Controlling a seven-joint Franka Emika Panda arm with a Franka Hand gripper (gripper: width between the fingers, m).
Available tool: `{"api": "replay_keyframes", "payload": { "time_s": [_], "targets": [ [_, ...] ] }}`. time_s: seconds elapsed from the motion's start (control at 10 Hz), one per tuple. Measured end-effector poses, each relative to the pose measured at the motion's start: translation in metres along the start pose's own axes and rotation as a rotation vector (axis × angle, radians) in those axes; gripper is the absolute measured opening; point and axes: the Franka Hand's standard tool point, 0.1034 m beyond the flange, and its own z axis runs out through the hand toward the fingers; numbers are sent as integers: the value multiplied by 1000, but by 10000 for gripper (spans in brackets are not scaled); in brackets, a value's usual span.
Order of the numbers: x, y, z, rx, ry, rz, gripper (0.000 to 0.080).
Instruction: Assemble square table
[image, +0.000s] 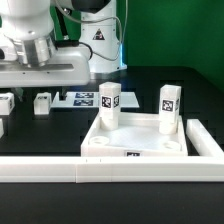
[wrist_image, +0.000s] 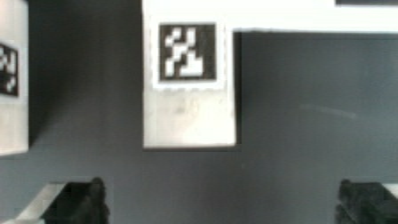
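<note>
Black tabletop, green wall behind. Nearest: the long border rail, probably there as a brace. Behind it, the square table slab lies flat, sockets up. Two upright legs are seated in its far corners, long axis vertical. Further back, the marker board. My gripper is spread wide and empty over a loose leg, tag up, its long axis crosswise to my jaws.

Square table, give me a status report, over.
Gripper open, empty. Square table flat, two legs upright at its far corners. Loose leg lying ahead of the gripper, untouched. Nothing seen blocking it.
</note>
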Motion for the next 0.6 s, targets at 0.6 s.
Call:
{"api": "replay_keyframes", "payload": {
  "time_s": [0.6],
  "targets": [
    [-5, 7, 11, 0, -172, -9, 649]
  ]
}}
